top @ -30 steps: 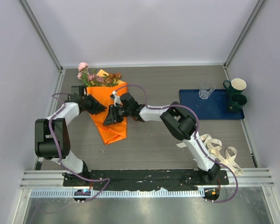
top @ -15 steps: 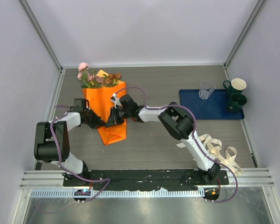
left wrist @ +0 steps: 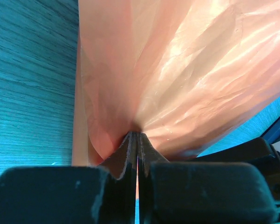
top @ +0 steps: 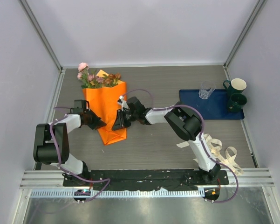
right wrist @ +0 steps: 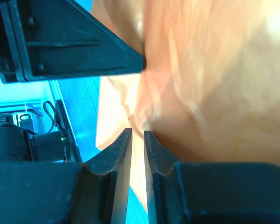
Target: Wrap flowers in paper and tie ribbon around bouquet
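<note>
Bouquet point(top: 102, 91): lies flat on the surface point(top: 149, 144) at far left, with its blooms toward the back wall and its narrow end toward the arms.
Flowers point(top: 99, 78): pink and brownish heads with green leaves, sticking out of the wide far end of the cone.
Paper point(top: 107, 112): bright orange, folded into a long tapering wrap. The lower tip is creased over and rests on the surface.
Left gripper point(top: 101, 125): at the left edge of the paper's lower half. In the wrist view its fingers point(left wrist: 126, 154) are pressed together, and creases in the sheet point(left wrist: 177, 70) fan out from the pinched spot.
Right gripper point(top: 116, 126): at the opposite, right edge of the wrap and level with the left one. Its fingers point(right wrist: 121, 149) stand a narrow slit apart, tips at a crease in the paper point(right wrist: 214, 84). They are not gripping it.
Ribbon point(top: 220, 150): cream loops heaped at near right beside the right arm's base, well apart from the bouquet.
Tray point(top: 214, 111): blue, at far right, holding a clear cup point(top: 206, 90) and two dark green mugs point(top: 236, 86) point(top: 237, 101).
</note>
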Available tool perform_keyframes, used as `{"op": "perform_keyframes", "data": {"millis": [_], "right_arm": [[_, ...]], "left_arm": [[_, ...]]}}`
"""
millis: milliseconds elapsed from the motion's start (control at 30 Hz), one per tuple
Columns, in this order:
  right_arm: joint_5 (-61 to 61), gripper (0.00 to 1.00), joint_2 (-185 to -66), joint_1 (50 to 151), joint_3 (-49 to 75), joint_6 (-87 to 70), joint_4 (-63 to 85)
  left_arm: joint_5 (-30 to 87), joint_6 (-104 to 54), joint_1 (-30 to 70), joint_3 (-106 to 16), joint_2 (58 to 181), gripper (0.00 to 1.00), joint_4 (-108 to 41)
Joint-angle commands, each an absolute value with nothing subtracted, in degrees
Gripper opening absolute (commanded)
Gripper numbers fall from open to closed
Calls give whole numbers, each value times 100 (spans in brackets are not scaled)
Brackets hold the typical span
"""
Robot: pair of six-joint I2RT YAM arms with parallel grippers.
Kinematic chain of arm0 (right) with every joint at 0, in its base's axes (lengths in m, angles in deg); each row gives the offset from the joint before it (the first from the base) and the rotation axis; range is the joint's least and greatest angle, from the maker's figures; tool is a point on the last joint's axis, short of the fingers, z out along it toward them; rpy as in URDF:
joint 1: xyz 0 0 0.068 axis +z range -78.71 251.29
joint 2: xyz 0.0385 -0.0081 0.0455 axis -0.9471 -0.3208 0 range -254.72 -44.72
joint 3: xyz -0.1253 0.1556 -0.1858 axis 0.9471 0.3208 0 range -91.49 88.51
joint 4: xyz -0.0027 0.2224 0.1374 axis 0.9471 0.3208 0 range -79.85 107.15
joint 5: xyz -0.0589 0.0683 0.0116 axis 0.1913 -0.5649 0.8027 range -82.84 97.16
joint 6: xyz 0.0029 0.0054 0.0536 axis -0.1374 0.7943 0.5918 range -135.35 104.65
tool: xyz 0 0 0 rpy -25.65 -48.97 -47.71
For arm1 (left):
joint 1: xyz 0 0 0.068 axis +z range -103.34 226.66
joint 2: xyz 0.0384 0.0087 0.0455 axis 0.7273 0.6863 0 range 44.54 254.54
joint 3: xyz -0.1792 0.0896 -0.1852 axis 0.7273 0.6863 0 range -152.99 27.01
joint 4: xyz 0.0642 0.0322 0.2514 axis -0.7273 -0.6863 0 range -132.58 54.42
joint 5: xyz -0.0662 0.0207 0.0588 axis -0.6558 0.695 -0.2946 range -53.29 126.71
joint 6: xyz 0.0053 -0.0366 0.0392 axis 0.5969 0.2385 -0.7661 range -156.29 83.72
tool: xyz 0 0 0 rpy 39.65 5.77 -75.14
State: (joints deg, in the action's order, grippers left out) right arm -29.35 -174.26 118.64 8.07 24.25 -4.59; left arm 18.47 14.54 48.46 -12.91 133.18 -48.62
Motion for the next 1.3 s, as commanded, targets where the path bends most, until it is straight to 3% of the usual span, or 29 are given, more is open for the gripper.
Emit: {"op": "perform_keyframes", "data": {"millis": [0, 100, 133, 267, 300, 533, 800, 1267], "right_arm": [[-2897, 18, -17041, 11831, 1292, 2403, -926], [-2817, 9, -17067, 11831, 1442, 2368, -944], [-2808, 8, -17084, 11831, 1459, 2385, -962], [-2747, 4, -17093, 11831, 1477, 2403, -971], [-2738, 3, -17085, 11831, 1486, 2429, -1014], [-2773, 2, -16935, 11778, 1714, 2763, -1384], [-2896, 3, -16838, 11436, 1917, 2780, -1498], [-3177, 2, -17682, 10557, 1108, 3167, -1700]], "left_arm": [[2548, 1215, 4842, -1069, 13349, 5, -4992], [2152, 1074, 4728, -1201, 12938, 20, -4921], [2046, 1056, 4493, -1236, 12735, 31, -4895], [1932, 1406, 4061, -1158, 11900, 45, -4623], [1870, 1538, 4034, -1105, 11829, 44, -4413], [2273, 1873, 4042, -894, 12950, 0, -4858], [3064, 1970, 4068, -893, 13278, 0, -5464], [3021, 1751, 4060, -1069, 13393, 0, -5826]]}}
